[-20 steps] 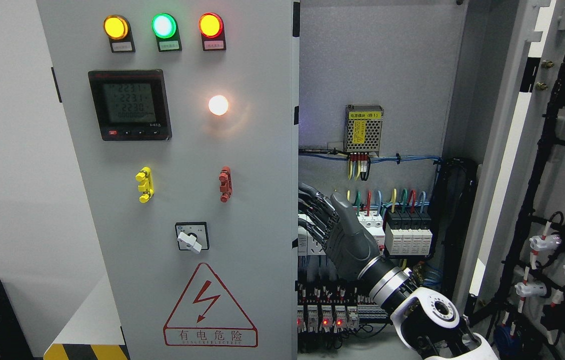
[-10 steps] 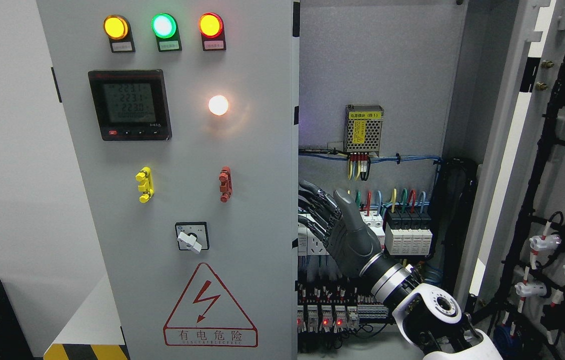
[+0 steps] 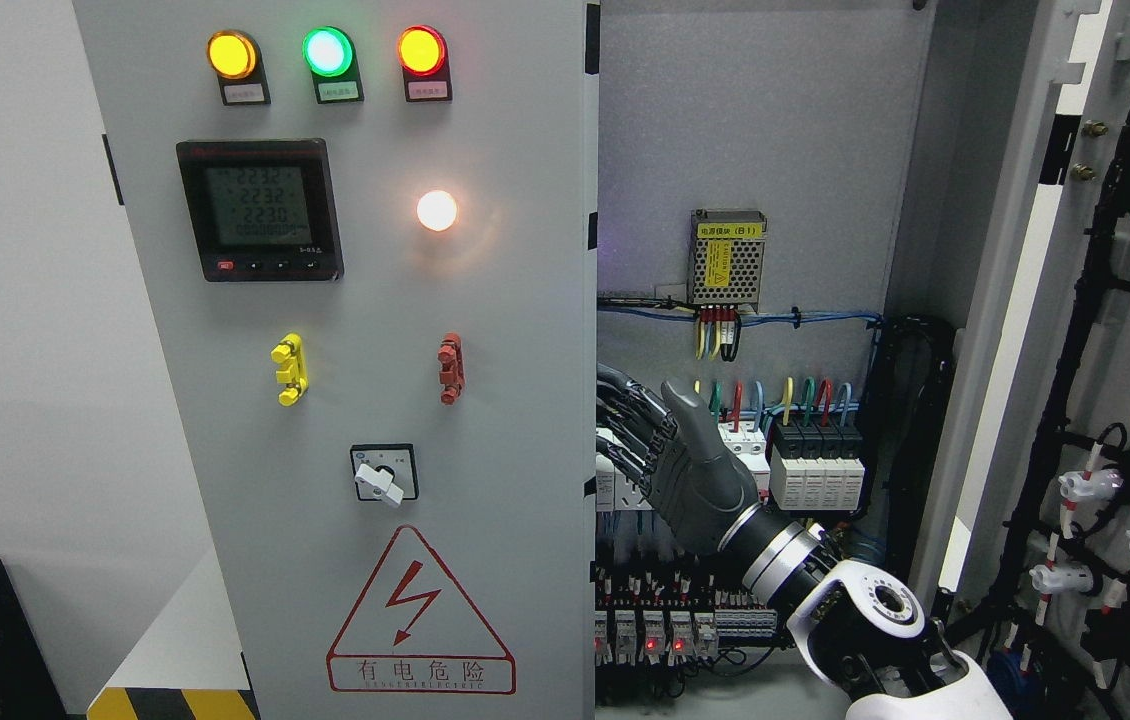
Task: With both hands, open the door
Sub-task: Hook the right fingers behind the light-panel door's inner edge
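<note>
From the head view, we face a tall grey steel electrical cabinet with two doors. The left grey metal door panel fills the middle of the picture and looks closed or nearly so; it carries three round indicator lamps at the top, a black digital meter below them, a yellow handle, a red handle and a white rotary switch. The right grey door is already swung wide, its inner side hung with black cable looms.

Our right hand, dark grey, comes in from the lower right and sits inside the opening, in front of the white circuit breakers. Its fingers are stretched out toward the free edge of the left door, right at it; whether they actually grip that edge we cannot tell. Our left arm does not show.

We judge the left door to be stiff sheet steel, fairly heavy with its fittings, smooth and painted, so somewhat slippery. It should swing on its hinges rather than flex. The best hold looks like the free vertical edge, hooked from behind, and we should keep clear of the live wiring just beside our hand.
</note>
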